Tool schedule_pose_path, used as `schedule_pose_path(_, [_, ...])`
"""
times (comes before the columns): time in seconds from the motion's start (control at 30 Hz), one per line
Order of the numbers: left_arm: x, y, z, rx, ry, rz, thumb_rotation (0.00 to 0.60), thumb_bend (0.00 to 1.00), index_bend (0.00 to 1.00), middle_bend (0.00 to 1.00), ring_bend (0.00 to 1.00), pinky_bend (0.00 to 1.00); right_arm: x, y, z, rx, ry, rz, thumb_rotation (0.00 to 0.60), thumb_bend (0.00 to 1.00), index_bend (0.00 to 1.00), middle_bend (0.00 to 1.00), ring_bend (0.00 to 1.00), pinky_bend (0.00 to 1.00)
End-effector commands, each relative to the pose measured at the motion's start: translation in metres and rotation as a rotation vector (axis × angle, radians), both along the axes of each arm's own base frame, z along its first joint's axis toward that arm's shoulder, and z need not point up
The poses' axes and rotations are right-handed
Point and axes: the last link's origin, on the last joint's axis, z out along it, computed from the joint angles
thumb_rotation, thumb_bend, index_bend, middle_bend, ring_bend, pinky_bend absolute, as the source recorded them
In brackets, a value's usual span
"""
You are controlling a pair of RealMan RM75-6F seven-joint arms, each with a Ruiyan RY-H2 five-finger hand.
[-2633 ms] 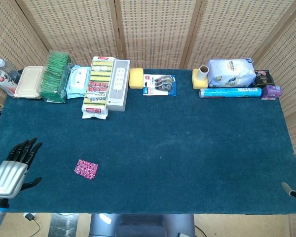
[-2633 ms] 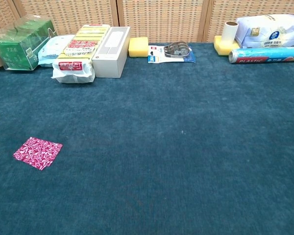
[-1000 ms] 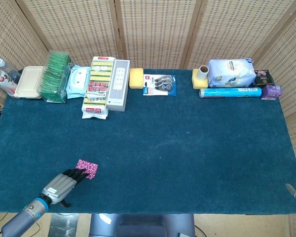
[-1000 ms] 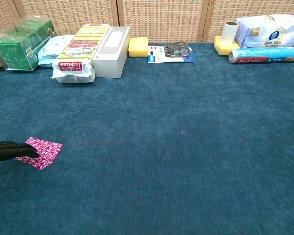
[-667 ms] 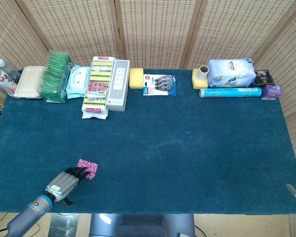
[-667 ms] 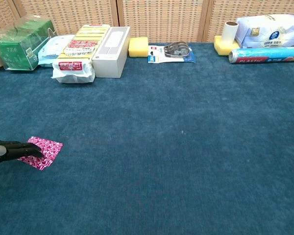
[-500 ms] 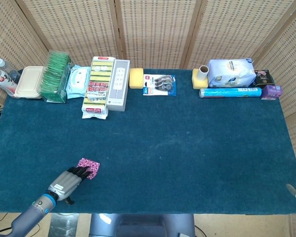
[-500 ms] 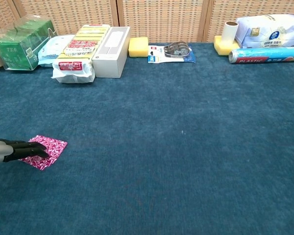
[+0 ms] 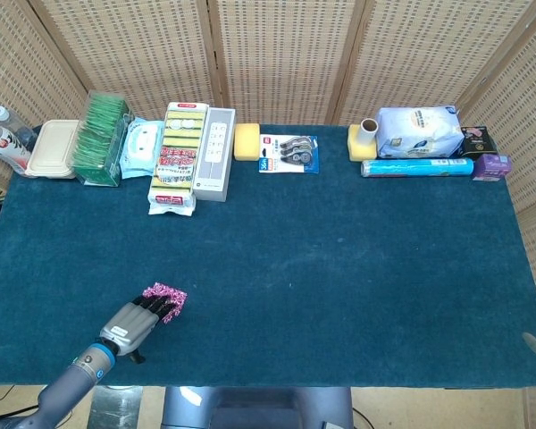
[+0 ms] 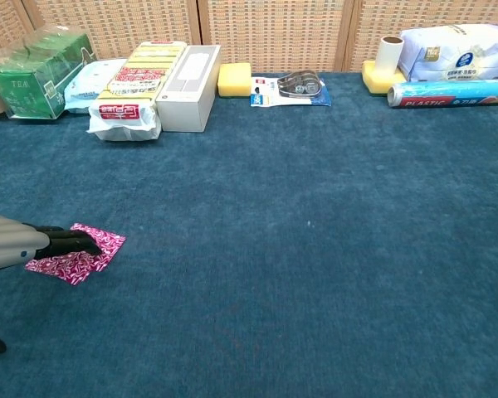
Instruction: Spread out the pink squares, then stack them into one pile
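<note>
Left hand (image 9: 132,325): fingers (image 10: 69,241) extended flat, pressing pink squares (image 10: 76,255) onto worktop (image 9: 339,259) (to fan the pile).
Right hand: state indeterminable.

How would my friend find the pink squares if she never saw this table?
Start at the blue table and go to its near left corner, far from the row of packages along the back. There the left hand rests its fingers on the pink squares, a small pile with a swirly pink-and-white pattern, the only thing lying alone on the cloth.
</note>
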Motion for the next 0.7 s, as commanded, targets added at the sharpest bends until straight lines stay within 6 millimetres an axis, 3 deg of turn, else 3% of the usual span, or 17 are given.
schedule_pose_path(0.03, [0.008,0.006,-0.007,-0.005,0.009,-0.003,0.6,0.08,0.0,0.0,0.0,0.09,0.001,0.001,0.0,-0.001,-0.003,0.004,0.6,0.02,0.21,0.05,0.0,0.0])
schedule_pose_path(0.7, [0.04,0.03,-0.025,0.01,0.017,-0.013,0.6,0.08,0.0,0.0,0.0,0.09,0.001,0.001,0.003,-0.007,-0.014,-0.003,0.6,0.02,0.21,0.05,0.0,0.0])
